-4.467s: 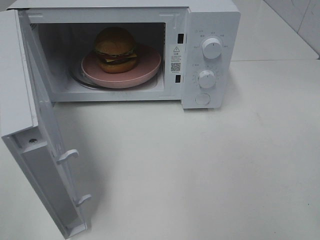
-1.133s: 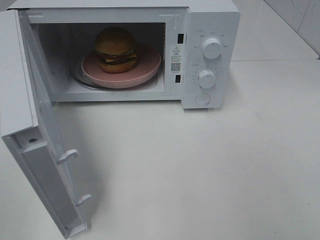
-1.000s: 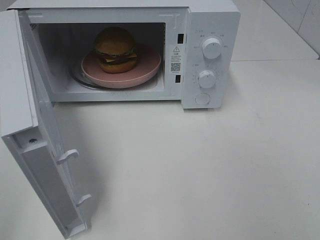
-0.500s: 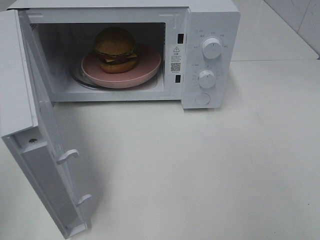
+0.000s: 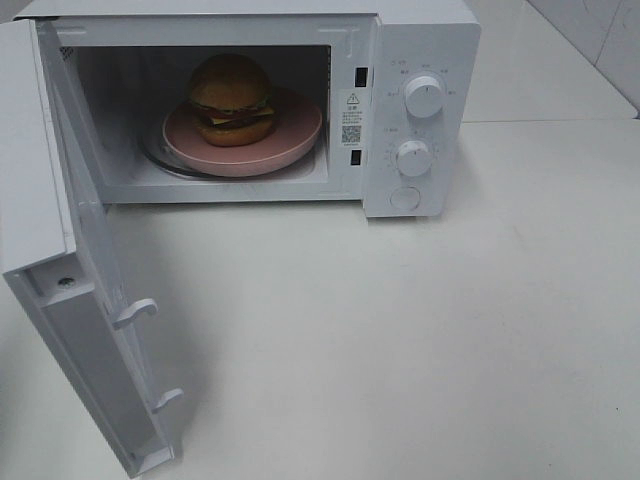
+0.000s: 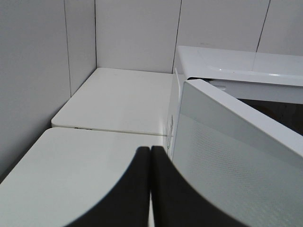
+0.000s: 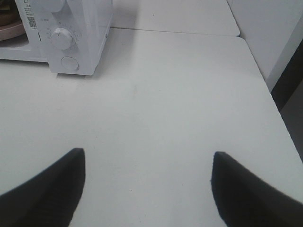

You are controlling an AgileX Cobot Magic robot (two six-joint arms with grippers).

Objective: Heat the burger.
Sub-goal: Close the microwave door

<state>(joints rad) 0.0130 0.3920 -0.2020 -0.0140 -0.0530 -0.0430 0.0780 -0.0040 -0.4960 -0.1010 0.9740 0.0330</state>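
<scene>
While the door (image 5: 75, 330) hangs wide open, I see the burger (image 5: 231, 98) upright on a pink plate (image 5: 300, 138) inside the microwave (image 5: 425, 40). The plate fills most of the cavity floor. My left tool (image 6: 150, 153) is fully closed, its fingers pressed together with nothing between them. The door's outer face is just beside it, on the microwave side, and the burger is mostly hidden from it behind that door. My right tool (image 7: 147, 153) is spread wide and empty over the bare tabletop (image 7: 165, 94). The microwave is ahead of it and well apart, with a sliver of the plate showing past the control panel.
</scene>
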